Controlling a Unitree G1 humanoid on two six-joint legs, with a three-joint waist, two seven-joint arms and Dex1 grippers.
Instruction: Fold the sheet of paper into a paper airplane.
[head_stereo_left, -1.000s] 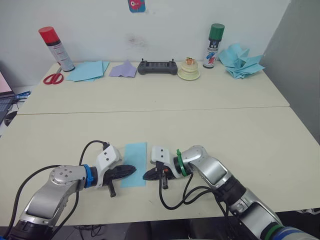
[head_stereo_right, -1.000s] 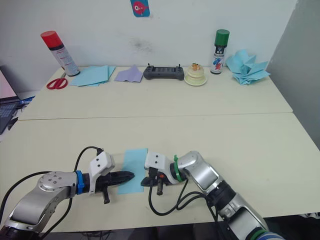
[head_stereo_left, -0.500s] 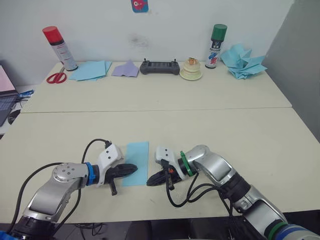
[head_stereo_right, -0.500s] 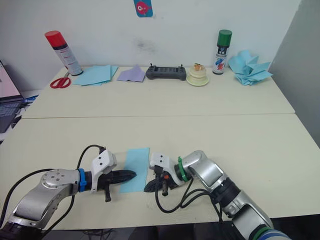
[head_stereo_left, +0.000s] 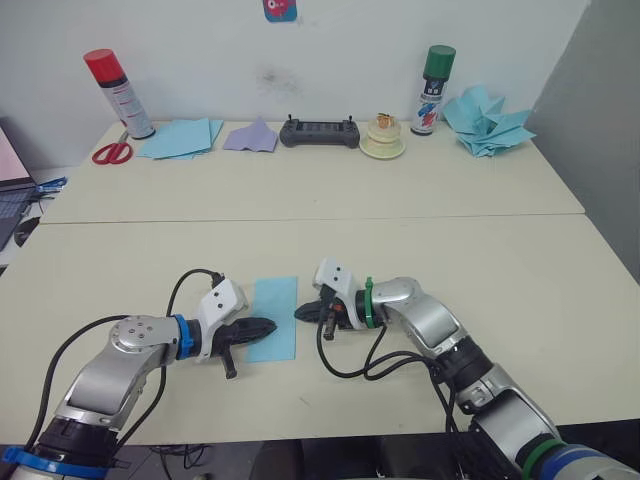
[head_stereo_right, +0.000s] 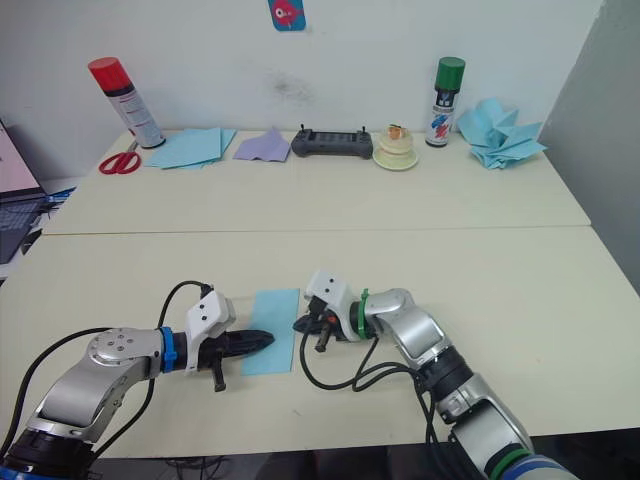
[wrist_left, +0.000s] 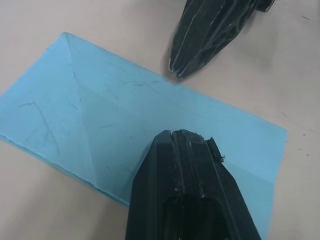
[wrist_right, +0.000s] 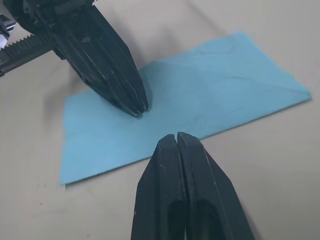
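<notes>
Sheet of paper (head_stereo_left: 274, 317): thin, light-blue, faintly creased, flat on the beige tabletop (head_stereo_left: 500, 270) near its front edge. Left tool (head_stereo_left: 268, 327) tips pressed together over the sheet. Right tool (head_stereo_left: 299, 313) tips pressed together at its right edge. Open tabletop all around.

Sheet of paper (head_stereo_left: 273, 318) flat on table (head_stereo_left: 420, 240); left tool (head_stereo_left: 268, 326) on it, right tool (head_stereo_left: 301, 313) at edge.

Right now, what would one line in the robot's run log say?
sheet of paper: flat on table, folded in half | left hand: shut, tip over the sheet | right hand: shut, tip at the sheet's edge | airplane: not yet folded
</notes>
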